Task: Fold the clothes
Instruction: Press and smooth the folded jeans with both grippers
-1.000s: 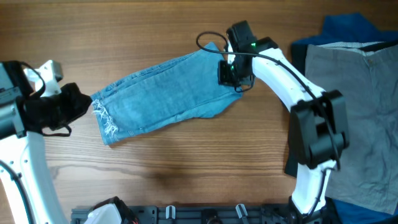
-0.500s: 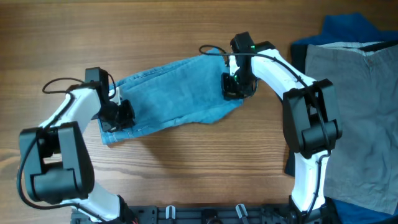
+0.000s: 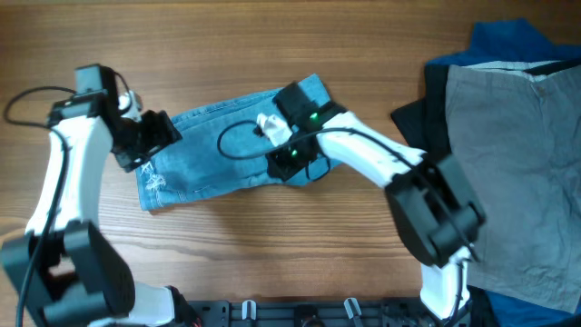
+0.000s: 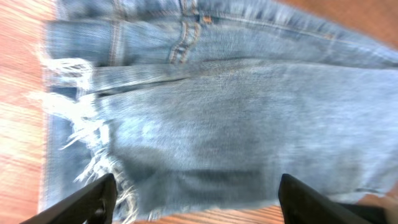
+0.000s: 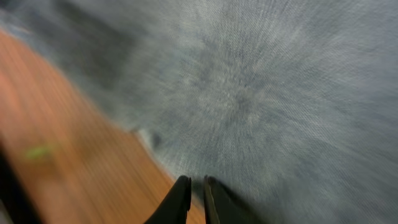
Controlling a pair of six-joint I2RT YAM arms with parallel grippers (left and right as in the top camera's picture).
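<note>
Light blue denim shorts [image 3: 213, 150] lie folded across the middle of the wooden table, frayed hem [image 3: 152, 182] at the left. My left gripper [image 3: 154, 136] hovers over that left end, open wide. In the left wrist view its gripper [image 4: 196, 186] has nothing between the fingers [image 4: 93, 199], and the denim [image 4: 224, 112] fills the picture. My right gripper [image 3: 289, 163] sits at the shorts' right front edge. In the blurred right wrist view it [image 5: 194, 182] has its jaws almost together over the denim [image 5: 267, 93] edge, with nothing seen between them.
A grey garment [image 3: 517, 154] lies spread at the right, over a dark blue one [image 3: 504, 41] and a black cloth [image 3: 413, 123]. Bare wood [image 3: 272, 245] runs along the front. A black rail [image 3: 300, 313] lines the near edge.
The left gripper has let go of the frayed hem, opened wide and come down. The right gripper has swept left across the shorts, whose right end now lies further left.
</note>
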